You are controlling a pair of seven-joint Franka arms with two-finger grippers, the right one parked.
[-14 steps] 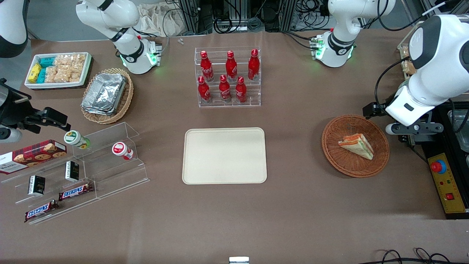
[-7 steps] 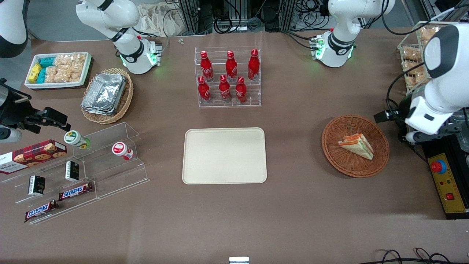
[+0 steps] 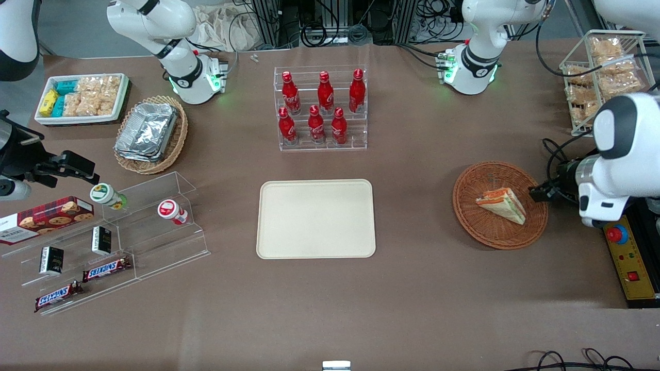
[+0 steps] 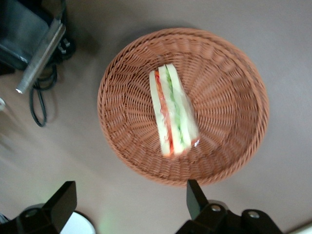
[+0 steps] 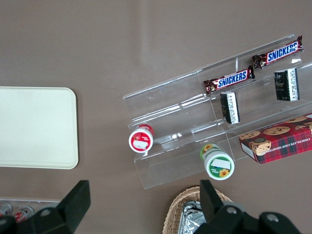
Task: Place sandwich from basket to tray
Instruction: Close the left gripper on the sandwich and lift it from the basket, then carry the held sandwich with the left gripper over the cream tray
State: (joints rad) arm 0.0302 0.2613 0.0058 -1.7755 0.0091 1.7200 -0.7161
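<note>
The cream tray (image 3: 316,218) lies bare at the table's middle; toward the working arm's end, the wedge sandwich (image 3: 501,204) rests in the round wicker basket (image 3: 484,234), off its centre, while the empty gripper (image 4: 130,199) hovers above the basket rim, fingers (image 4: 194,196) spread wide

Three cameras: one high overview, two looking down from the wrists.

The front view looks steeply down over the whole tabletop (image 3: 412,309). The left wrist view sits close above the basket (image 4: 234,63) and sandwich (image 4: 173,111), between open gripper (image 4: 129,200) fingers (both also in the overview); the right wrist view shares the tray (image 5: 34,126).
</note>
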